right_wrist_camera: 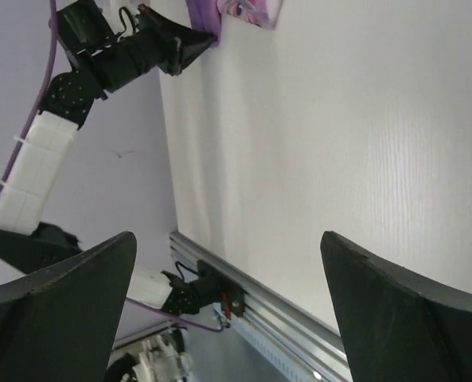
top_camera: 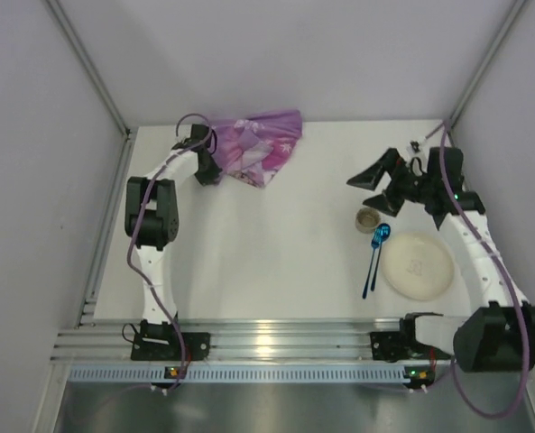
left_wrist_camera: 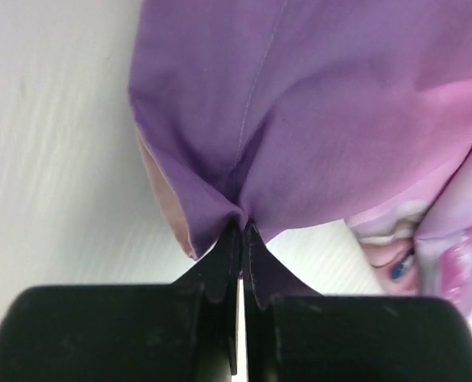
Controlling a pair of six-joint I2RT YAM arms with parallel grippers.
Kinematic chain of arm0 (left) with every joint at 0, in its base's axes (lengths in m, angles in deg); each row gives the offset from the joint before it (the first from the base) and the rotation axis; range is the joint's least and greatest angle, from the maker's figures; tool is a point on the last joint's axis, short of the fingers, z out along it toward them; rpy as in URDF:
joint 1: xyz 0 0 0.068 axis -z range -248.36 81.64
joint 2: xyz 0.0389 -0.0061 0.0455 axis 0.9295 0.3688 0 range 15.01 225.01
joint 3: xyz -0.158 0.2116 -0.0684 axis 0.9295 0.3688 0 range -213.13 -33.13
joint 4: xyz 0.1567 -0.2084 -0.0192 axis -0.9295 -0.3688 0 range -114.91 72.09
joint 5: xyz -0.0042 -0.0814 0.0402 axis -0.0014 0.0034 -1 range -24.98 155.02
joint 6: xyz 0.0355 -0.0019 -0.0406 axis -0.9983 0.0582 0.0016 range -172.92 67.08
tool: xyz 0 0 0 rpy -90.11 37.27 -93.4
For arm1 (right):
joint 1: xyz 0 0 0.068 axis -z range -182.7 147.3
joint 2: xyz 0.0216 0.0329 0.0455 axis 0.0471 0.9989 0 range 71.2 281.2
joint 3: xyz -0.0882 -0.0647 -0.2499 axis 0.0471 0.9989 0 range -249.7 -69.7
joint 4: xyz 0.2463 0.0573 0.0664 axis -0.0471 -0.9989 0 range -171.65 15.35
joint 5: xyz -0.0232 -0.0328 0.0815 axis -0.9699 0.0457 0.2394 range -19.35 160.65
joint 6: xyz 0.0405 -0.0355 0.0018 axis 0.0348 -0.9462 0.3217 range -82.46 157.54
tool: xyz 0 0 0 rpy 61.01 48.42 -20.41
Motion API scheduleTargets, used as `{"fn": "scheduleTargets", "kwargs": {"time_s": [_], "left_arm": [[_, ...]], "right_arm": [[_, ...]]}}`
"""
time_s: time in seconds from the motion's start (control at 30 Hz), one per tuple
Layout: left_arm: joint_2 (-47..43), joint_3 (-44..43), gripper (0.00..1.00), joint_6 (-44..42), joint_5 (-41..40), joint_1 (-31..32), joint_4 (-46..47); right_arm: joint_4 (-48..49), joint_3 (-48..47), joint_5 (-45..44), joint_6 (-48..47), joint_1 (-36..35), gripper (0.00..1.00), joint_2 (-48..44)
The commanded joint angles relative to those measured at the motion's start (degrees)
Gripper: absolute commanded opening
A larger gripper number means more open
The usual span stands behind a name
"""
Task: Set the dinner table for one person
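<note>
Progress looks slight. The placemat (top_camera: 260, 149) lies crumpled at the upper middle of the overhead view, against the far edge of the table (top_camera: 276, 253), and is not yet spread flat. The plate (top_camera: 418, 266), blue spoon (top_camera: 375, 257) and small cup (top_camera: 368, 218) sit clustered at the right of the frame, none of them on the cloth. So nearly everything appears to be left: flattening the placemat somewhere in the bare middle, then moving plate, spoon and cup onto or beside it. The left gripper (left_wrist_camera: 242, 232) is clamped on a fold at the placemat's lower left edge, with purple fabric pinched between its fingers (the wrist view shows the cloth puckering into the tips). The rest of the cloth fans away to the upper right of that gripper. The right gripper (top_camera: 382, 185) hangs with its fingers spread wide and nothing between them. It is just above the cup in the frame and well apart from the placemat, and the table's white surface fills most of its wrist view.
</note>
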Motion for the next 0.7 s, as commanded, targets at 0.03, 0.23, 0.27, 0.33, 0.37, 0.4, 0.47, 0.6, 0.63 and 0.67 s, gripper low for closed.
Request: {"fn": "scheduleTargets", "kwargs": {"time_s": [0.03,0.23,0.27,0.33,0.37,0.4,0.47,0.6,0.63,0.67], "left_arm": [[-13.5,17.6,0.0,-4.4,2.0,2.2,-2.2],[-28.5,33.1,0.0,-7.4,2.2,2.3,-2.9],[-30.6,35.0,0.0,-7.4,2.5,2.3,-2.9],[-36.4,40.6,0.0,-7.5,3.0,2.7,-3.3],[-38.1,42.3,0.0,-7.4,3.4,2.8,-3.5],[-39.6,45.2,0.0,-7.1,4.3,2.9,-3.8],[-43.3,47.8,0.0,-6.8,4.8,3.2,-4.4],[-46.5,53.2,0.0,-5.7,7.1,3.4,-4.7],[-46.7,53.8,0.0,-5.5,7.4,3.5,-4.7],[-46.9,54.3,0.0,-5.2,7.4,3.6,-4.9]], "right_arm": [[-9.3,-21.4,-15.8,-11.7,-14.0,1.0,15.9],[-11.1,-39.7,-20.7,-14.2,-23.9,1.0,36.5],[-11.1,-41.8,-20.9,-14.7,-24.7,0.99,38.9],[-11.3,-47.3,-21.0,-15.3,-27.0,0.99,45.7],[-11.4,-49.1,-21.0,-15.8,-27.7,0.99,47.8],[-11.7,-50.7,-20.9,-16.1,-28.4,0.98,50.0],[-12.1,-55.0,-20.6,-17.3,-30.8,0.97,55.7],[-10.7,-55.1,-17.5,-16.4,-32.6,0.96,63.2],[-9.9,-54.4,-16.7,-15.5,-32.7,0.95,63.9],[-9.1,-53.5,-15.9,-15.1,-32.8,0.93,64.5]]}}
